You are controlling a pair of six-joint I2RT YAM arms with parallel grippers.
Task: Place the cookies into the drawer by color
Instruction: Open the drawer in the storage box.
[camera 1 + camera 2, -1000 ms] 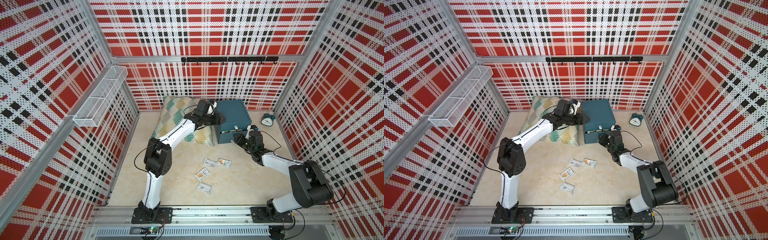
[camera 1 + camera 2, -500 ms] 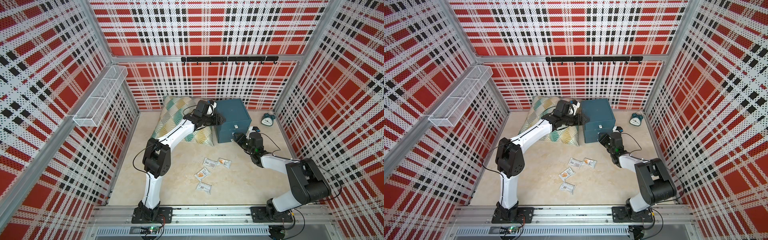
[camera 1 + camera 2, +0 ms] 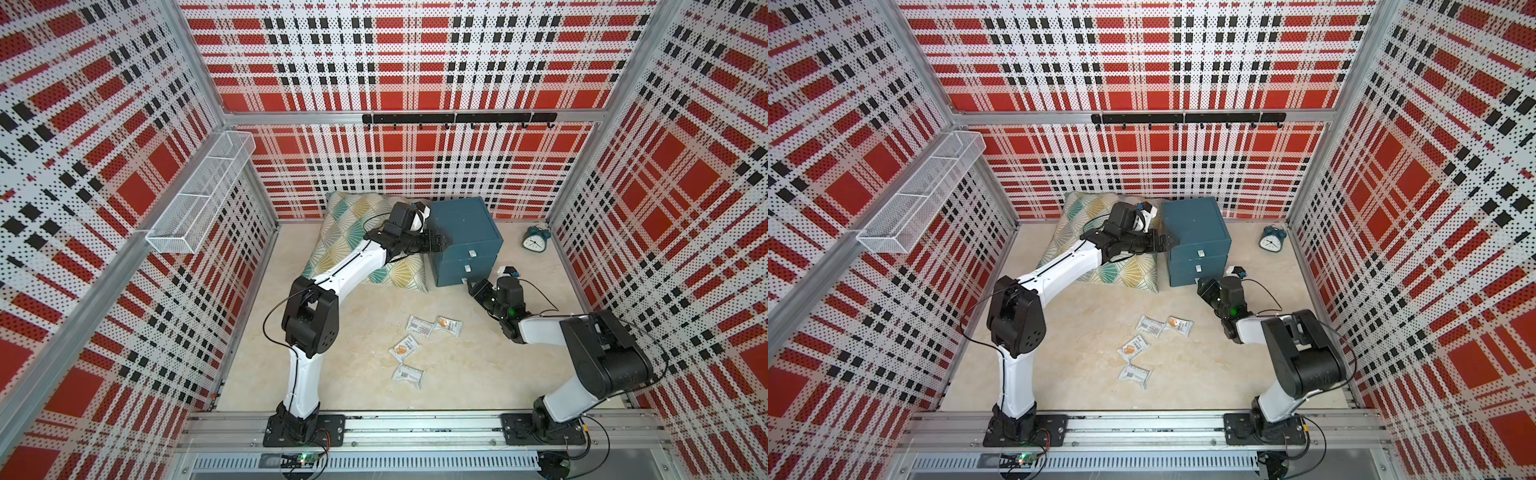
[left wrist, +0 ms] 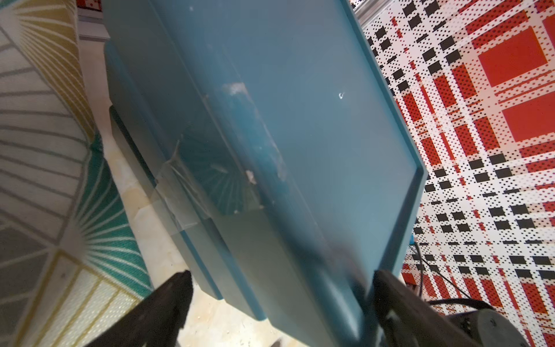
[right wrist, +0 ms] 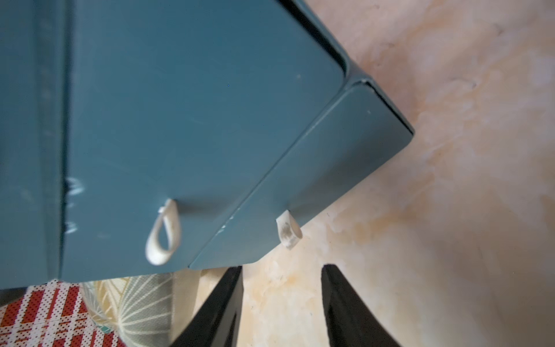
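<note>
Right gripper (image 5: 281,266), parted and empty, faces the lowest handle (image 5: 288,229) on the drawer (image 5: 180,120).

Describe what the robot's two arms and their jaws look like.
The left arm and right arm have white link shells, boxy black joints and black bases bolted to an aluminium rail. Thin black cables loop alongside. The jaws are black and tapered.

A patterned cushion (image 3: 347,220) and a teal alarm clock (image 3: 535,240) sit well apart.
</note>
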